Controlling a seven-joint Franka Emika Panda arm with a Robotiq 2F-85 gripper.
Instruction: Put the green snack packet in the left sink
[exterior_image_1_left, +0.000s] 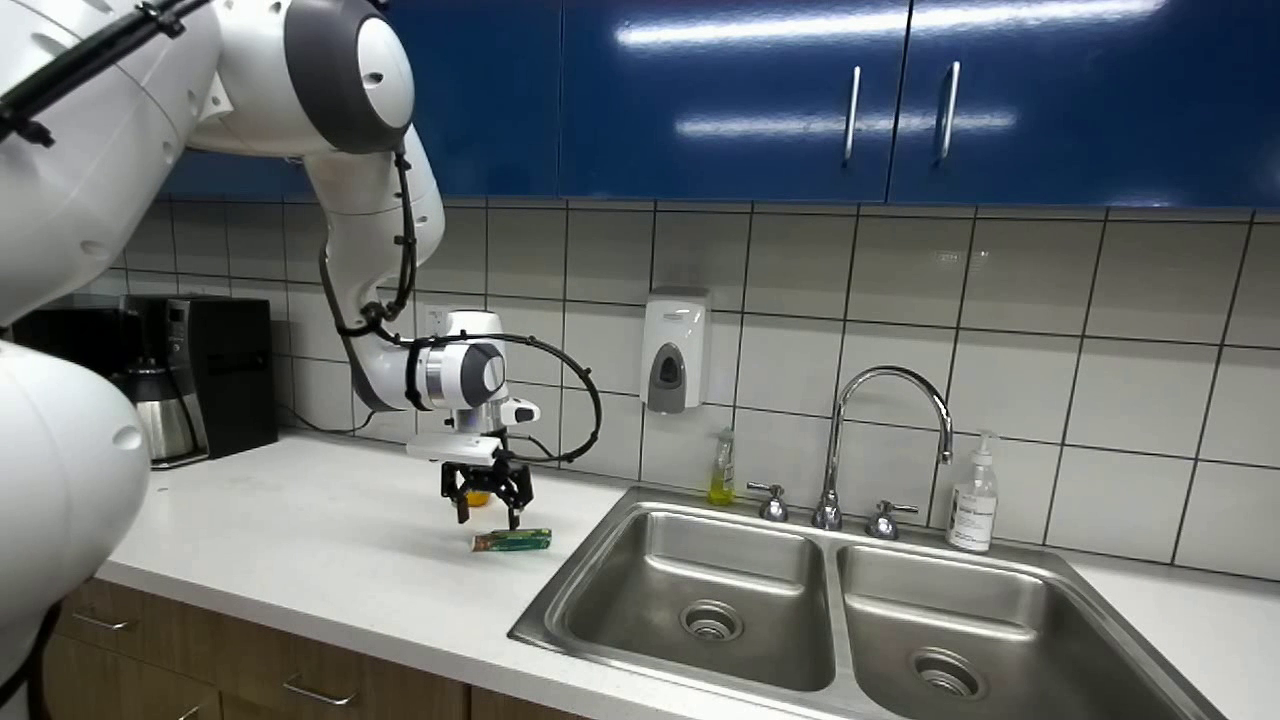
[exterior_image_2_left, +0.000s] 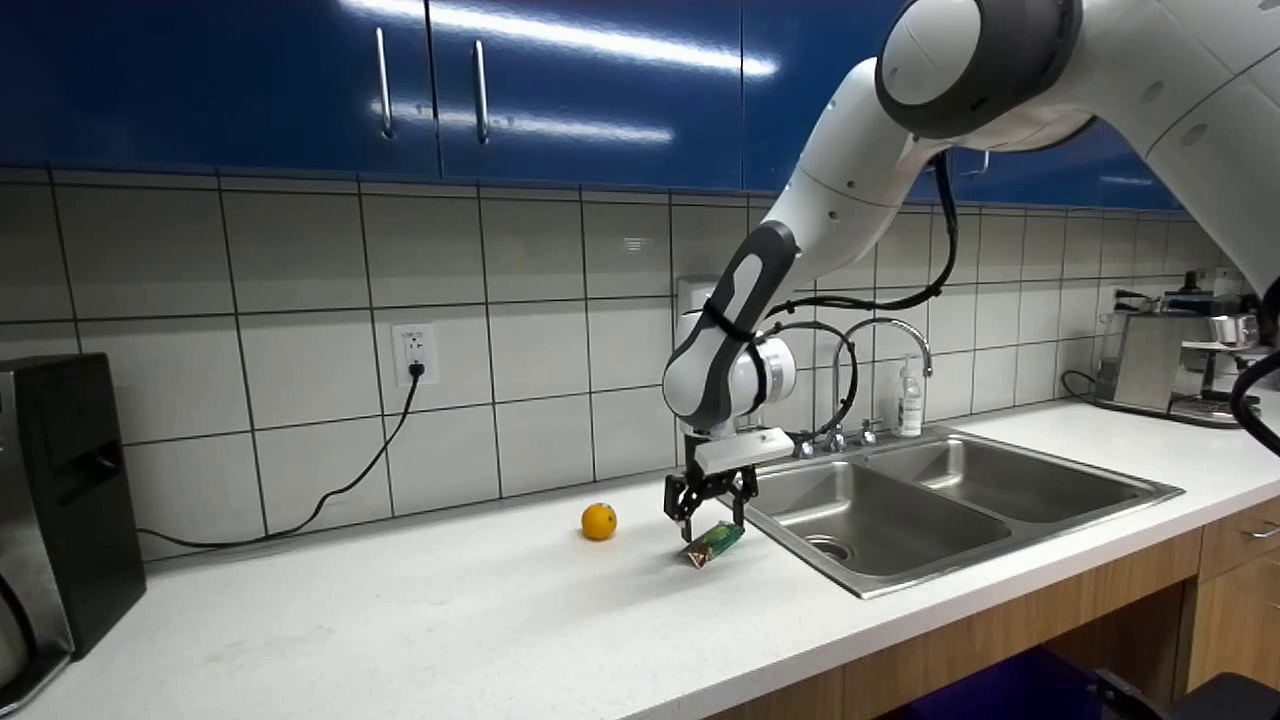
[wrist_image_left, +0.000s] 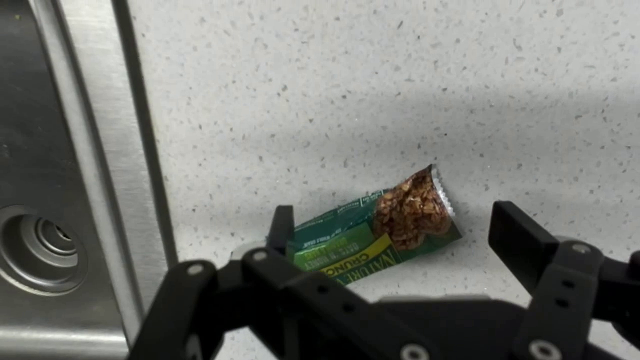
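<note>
The green snack packet (exterior_image_1_left: 520, 541) lies flat on the white counter beside the sink, and it also shows in an exterior view (exterior_image_2_left: 717, 542). In the wrist view the packet (wrist_image_left: 350, 240) lies at a slant, its left end hidden behind a finger. My gripper (exterior_image_1_left: 488, 521) is open just above the packet, pointing down, also in an exterior view (exterior_image_2_left: 713, 530). In the wrist view its fingers (wrist_image_left: 392, 222) stand wide apart with nothing held. The left sink (exterior_image_1_left: 640, 635) is the basin nearer the packet, also visible in an exterior view (exterior_image_2_left: 900, 530) and at the wrist view's left edge (wrist_image_left: 30, 135).
A small orange fruit (exterior_image_2_left: 599, 521) sits on the counter behind the gripper. A faucet (exterior_image_1_left: 832, 470), a yellow soap bottle (exterior_image_1_left: 721, 470) and a white pump bottle (exterior_image_1_left: 973, 505) stand behind the sink. The right basin (exterior_image_1_left: 990, 640) adjoins. A coffee maker (exterior_image_1_left: 225, 370) stands at the far left.
</note>
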